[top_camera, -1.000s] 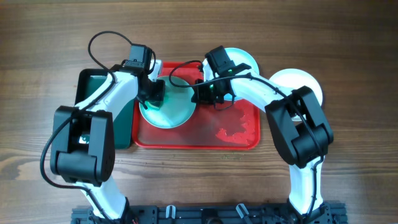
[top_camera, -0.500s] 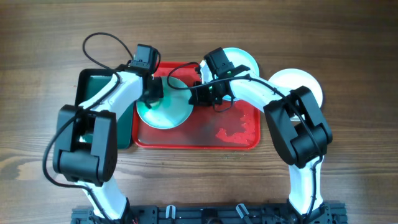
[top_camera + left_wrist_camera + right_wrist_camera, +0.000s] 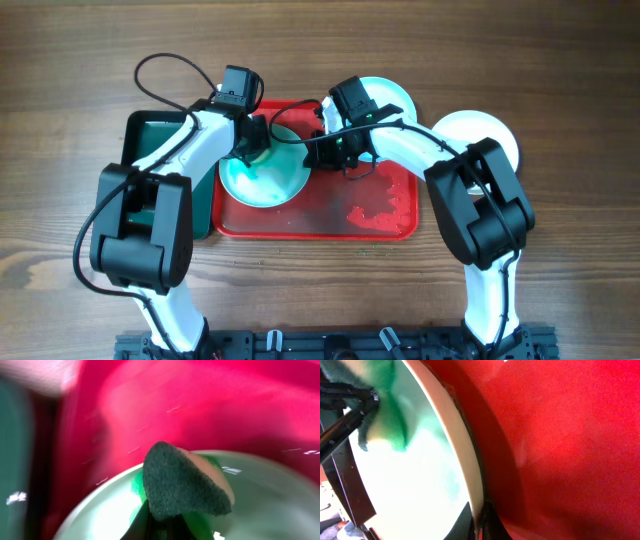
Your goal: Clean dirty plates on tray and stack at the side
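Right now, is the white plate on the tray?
No, the white plate lies on the table, right of the tray.

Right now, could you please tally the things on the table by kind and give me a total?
Plates: 3 (near aqua plate, far aqua plate, white plate)
Trays: 2 (red tray, dark green tray)
Sponges: 1 (sponge)
Total: 6
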### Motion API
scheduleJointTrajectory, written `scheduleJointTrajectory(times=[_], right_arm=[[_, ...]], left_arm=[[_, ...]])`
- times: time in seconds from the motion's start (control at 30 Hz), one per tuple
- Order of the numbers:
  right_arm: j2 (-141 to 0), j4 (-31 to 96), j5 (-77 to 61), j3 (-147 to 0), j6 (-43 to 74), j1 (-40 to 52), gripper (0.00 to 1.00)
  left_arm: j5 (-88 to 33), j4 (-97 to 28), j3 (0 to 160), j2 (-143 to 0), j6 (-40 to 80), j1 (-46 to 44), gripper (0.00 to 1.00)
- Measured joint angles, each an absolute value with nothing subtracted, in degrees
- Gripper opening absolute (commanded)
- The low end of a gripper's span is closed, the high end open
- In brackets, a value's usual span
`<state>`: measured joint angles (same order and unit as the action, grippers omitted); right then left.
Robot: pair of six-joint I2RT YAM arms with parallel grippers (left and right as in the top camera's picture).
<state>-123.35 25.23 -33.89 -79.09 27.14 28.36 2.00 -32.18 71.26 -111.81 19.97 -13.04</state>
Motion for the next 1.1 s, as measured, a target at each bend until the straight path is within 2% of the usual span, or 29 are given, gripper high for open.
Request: scheduleJointTrajectory(times=[0.03, 0.1, 0.23, 0.33, 0.4, 0.43, 0.5, 0.53, 0.6, 0.7, 0.77, 0.9, 1.1], right_arm=[[-123.3, 25.2, -34.0, -79.1, 27.1, 28.6, 0.04], [-123.3, 25.7, -34.4, -79.1, 26.9, 28.8, 0.04], [-123.3, 26.1, -34.7, -79.1, 26.5, 28.8, 0.04], [-123.4, 26.1, -34.5, -79.0, 26.5, 28.7, 0.04], [-123.4, 26.1, -34.5, -79.0, 26.5, 28.7, 0.04], [-123.4, 26.1, -34.5, -79.0, 26.6, 28.7, 0.04], [-123.4, 26.1, -34.7, -79.0, 26.7, 28.7, 0.04], [-123.4, 26.1, -34.7, -79.0, 26.7, 28.7, 0.04], [-123.4, 26.6, -34.6, -79.0, 27.0, 28.7, 0.04], [-123.3, 28.6, -34.7, -79.0, 27.1, 28.7, 0.04], [-122.3, 32.5, -33.3, -79.0, 27.0, 28.7, 0.04], [-114.9, 41.3, -24.1, -78.2, 26.5, 28.7, 0.04], [-97.1, 51.8, 4.4, -78.1, 26.0, 31.3, 0.04]], left_arm=[[7.3, -36.3, 71.9, -111.8, 21.1, -13.1, 0.04], [6.2, -42.7, 72.7, -111.7, 20.2, -13.0, 0.04], [-21.9, -55.6, 72.2, -111.9, -0.4, -11.6, 0.04], [-31.7, -49.9, 71.4, -112.2, -6.7, -12.1, 0.04], [-30.4, -42.4, 71.3, -112.4, -3.5, -12.1, 0.04], [-25.5, -37.8, 71.3, -112.4, 2.0, -12.2, 0.04], [-17.9, -36.9, 71.8, -112.4, 7.8, -12.6, 0.04], [-10.1, -39.1, 74.0, -112.4, 11.4, -12.7, 0.04], [-2.7, -47.5, 80.1, -112.7, 13.7, -12.7, 0.04], [2.4, -60.1, 97.3, -113.1, 14.9, -12.2, 0.04], [3.6, -62.4, 103.2, -112.6, 15.3, -11.9, 0.04], [4.1, -63.5, 103.5, -112.6, 15.4, -11.9, 0.04], [4.3, -63.2, 103.5, -112.6, 15.8, -11.9, 0.04]])
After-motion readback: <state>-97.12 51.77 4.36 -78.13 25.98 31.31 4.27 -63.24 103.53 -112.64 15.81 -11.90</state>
